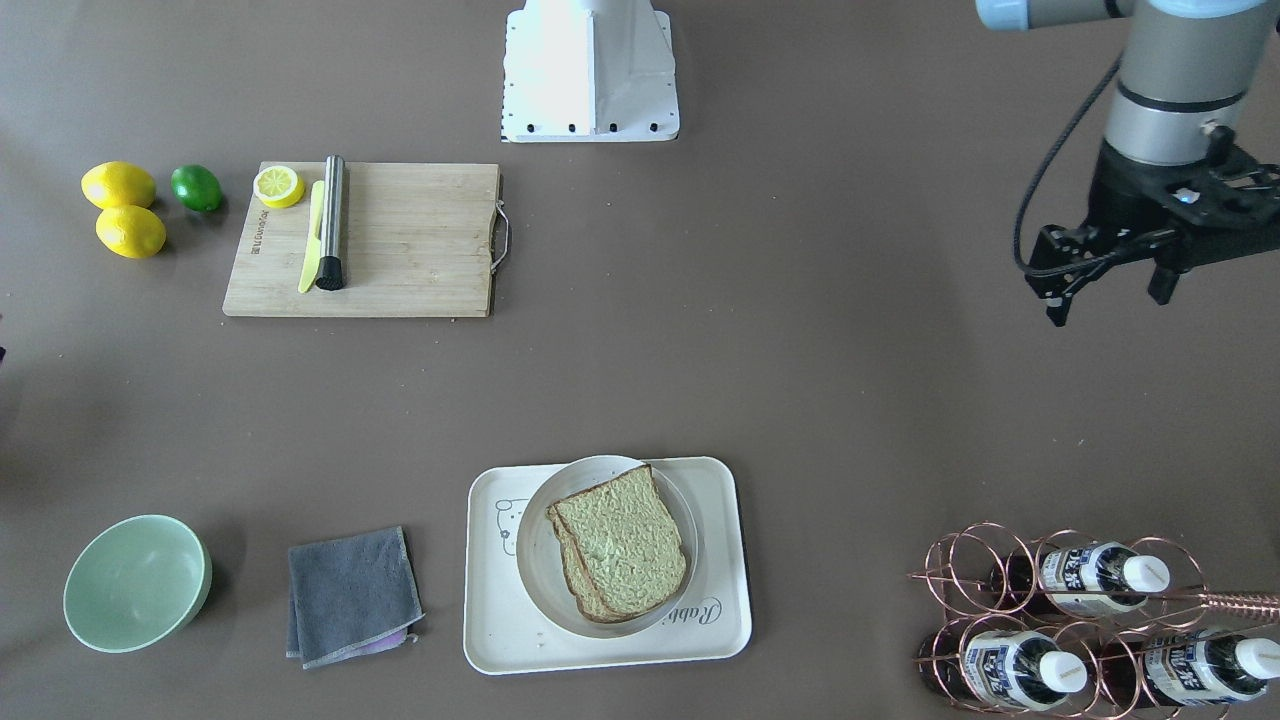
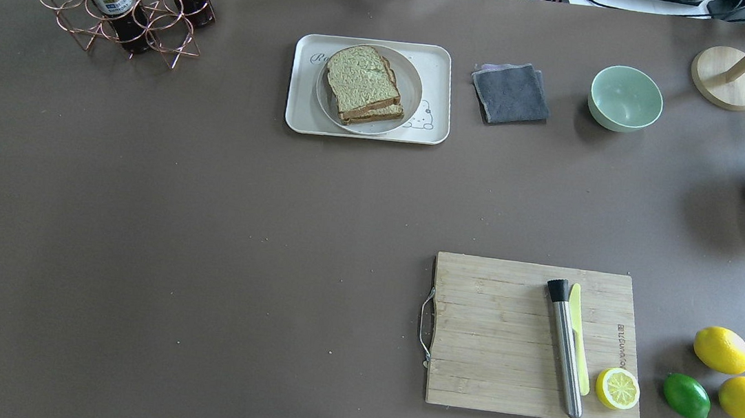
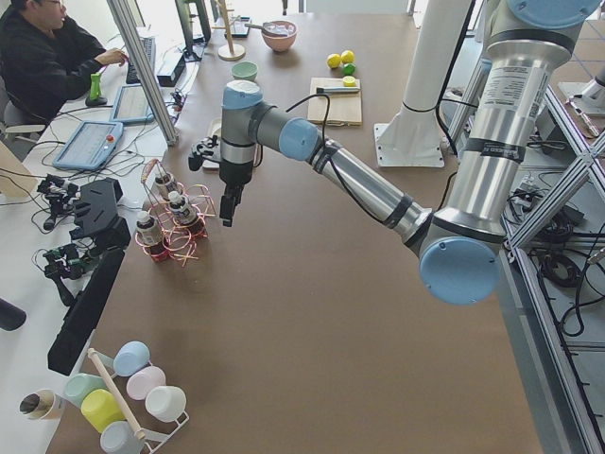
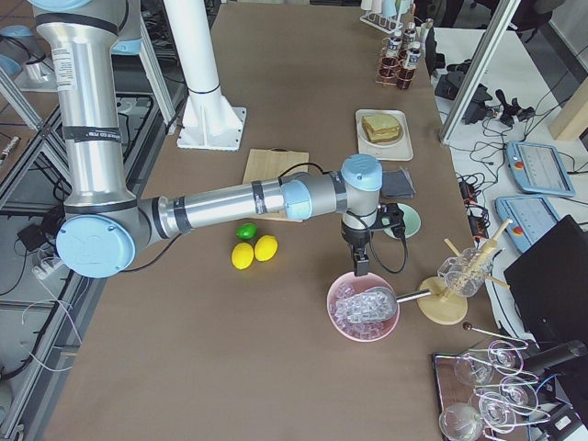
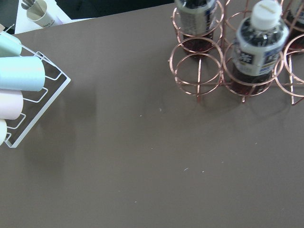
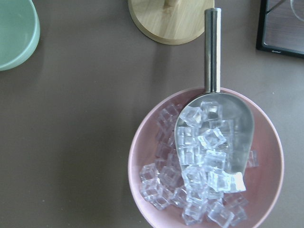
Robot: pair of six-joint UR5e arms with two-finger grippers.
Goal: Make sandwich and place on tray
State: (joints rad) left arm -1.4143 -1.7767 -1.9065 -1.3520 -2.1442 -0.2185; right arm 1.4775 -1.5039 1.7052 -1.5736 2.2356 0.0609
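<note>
**Sandwich and tray.** The sandwich [image 2: 361, 83] is two slices of crusted, greenish-tan bread, stacked with the upper slice slightly askew. It lies on a round pale plate [image 2: 415, 82]. The plate stands on the cream tray [image 2: 299, 118], at the table edge far from my base. What lies between the slices is too thin a line to name. A folded grey cloth [image 2: 509, 92] lies just beside the tray, and a green bowl [image 2: 625, 97] sits past the cloth.

**My left gripper** [image 1: 1110, 280]. It hangs in the air above bare table, near the copper wire rack [image 1: 1010, 600] of bottles and well apart from the tray. It holds nothing. From the front it reads as a dark cluster of parts, and the jaws stand wide open.

**My right gripper** [image 4: 356, 259]. It hangs over the pink bowl [image 6: 137, 166] of ice cubes, in which a steel scoop [image 6: 213, 57] rests, its handle laid over the rim. Only the side camera shows this gripper, so I cannot tell its opening.

**Cutting board** [image 2: 498, 333]. It lies near my base and carries a steel rod [image 2: 568, 354], a yellow knife [image 2: 579, 341] and a lemon half [image 2: 617, 388]. Two lemons [image 2: 722, 349] and a lime [image 2: 686, 396] sit just beside it.
</note>
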